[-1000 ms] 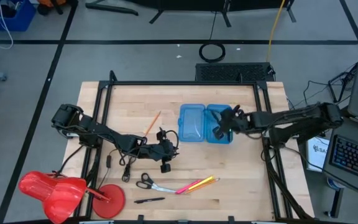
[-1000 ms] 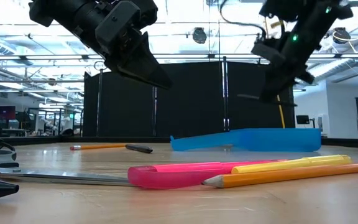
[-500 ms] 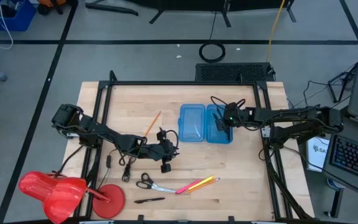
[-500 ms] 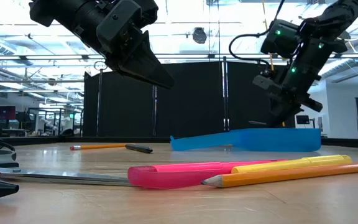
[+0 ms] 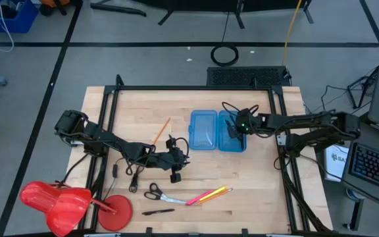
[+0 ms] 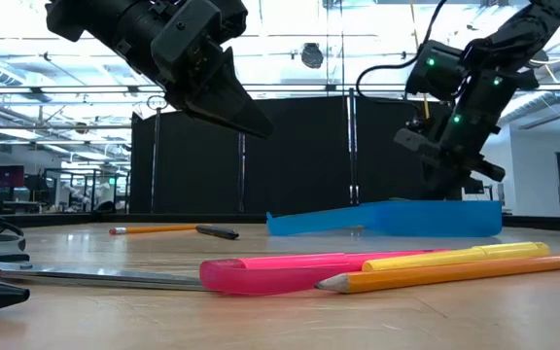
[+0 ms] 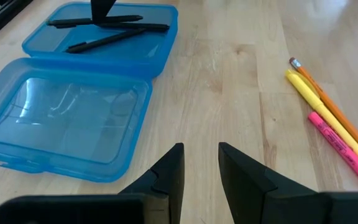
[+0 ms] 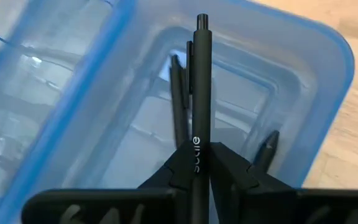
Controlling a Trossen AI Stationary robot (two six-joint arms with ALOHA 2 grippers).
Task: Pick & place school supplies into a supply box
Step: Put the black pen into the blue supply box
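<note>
The right pincer [image 8: 199, 163], low over the right half of the translucent blue plastic hinged supply box [image 5: 217, 130] on the wooden bench [image 5: 255, 178], pinches a thin black pen [image 8: 201, 106] across its middle. By its look the pen is light, stiff and smooth enough to slide or swivel between the pads, so a mid-barrel hold suits it best. White lettering on its barrel is large enough to read, two more black pens [image 7: 107, 31] lie in that half, and the left pincer [image 7: 199, 171] hangs empty, jaws apart.
</note>
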